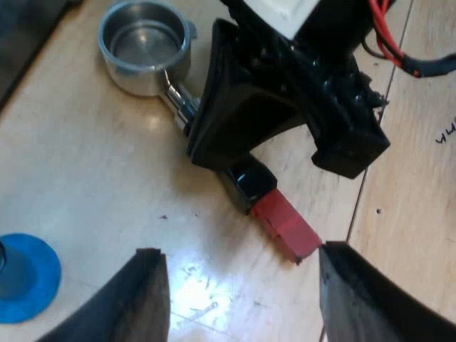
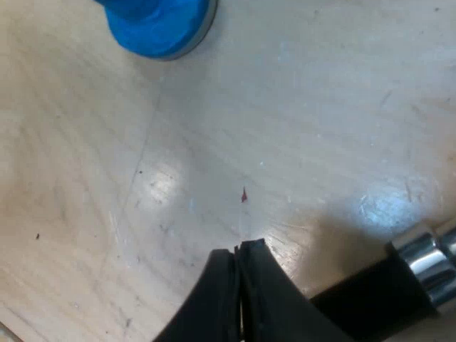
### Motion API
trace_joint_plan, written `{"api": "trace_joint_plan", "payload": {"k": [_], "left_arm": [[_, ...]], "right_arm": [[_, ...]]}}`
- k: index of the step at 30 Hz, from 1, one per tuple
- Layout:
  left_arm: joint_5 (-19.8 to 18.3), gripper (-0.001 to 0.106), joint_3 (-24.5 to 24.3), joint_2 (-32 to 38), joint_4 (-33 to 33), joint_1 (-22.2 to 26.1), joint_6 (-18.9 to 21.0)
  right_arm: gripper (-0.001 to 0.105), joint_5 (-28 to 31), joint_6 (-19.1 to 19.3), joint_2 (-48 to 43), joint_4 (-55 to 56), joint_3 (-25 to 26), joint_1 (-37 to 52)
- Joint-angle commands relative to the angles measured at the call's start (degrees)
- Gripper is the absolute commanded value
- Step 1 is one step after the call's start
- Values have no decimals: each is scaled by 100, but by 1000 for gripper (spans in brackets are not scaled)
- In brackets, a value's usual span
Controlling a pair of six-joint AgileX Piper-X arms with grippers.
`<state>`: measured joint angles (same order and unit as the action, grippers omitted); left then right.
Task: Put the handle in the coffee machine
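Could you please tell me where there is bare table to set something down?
Free: the table between the blue tamper and the right tool. Crowded: around the holder, with the right tool at its handle.

Mostly black. Left gripper [image 1: 241,251]: two broad matte fingers [image 1: 146,299], wedge-shaped, flat at the tips. Right gripper [image 2: 241,248]: smooth tapering fingers of the same black; behind the jaws, an angular, glossy black shell [image 1: 285,107].

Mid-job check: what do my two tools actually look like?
The left tool has two broad, matte black fingers with blunt, squared tips. The right tool is the same black, its fingers wedge-shaped and tapering to narrow tips, on a bulky, angular black body. I see no markings on either.
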<state>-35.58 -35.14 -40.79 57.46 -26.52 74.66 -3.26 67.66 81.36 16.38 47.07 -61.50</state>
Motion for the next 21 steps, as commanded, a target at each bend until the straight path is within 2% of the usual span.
{"api": "trace_joint_plan", "payload": {"k": [1, 6, 11, 14, 16, 17, 19, 21], "left_arm": [[9, 51, -7, 34, 116, 7, -23], [13, 51, -7, 34, 144, 7, -23], [0, 51, -7, 34, 144, 7, -23], [-110, 51, -7, 34, 144, 7, -23], [-223, 51, -7, 34, 144, 7, -23], [-259, 51, -7, 34, 144, 7, -23], [-398, 51, -7, 34, 144, 7, -23], [-507, 51, -7, 34, 144, 7, -23]], "right_arm": [[0, -23, 65, -163, -45, 9, -2], [0, 117, 75, -478, 19, 9, -2], [3, 326, 475, -951, 523, 27, -2], [25, 568, 669, -1194, 1065, 170, -2], [48, 673, 992, -1315, 1511, 388, -2], [55, 720, 1105, -1331, 1619, 486, -2], [77, 739, 1428, -1352, 1994, 797, -2], [81, 751, 1511, -1352, 2160, 949, -2]]}}
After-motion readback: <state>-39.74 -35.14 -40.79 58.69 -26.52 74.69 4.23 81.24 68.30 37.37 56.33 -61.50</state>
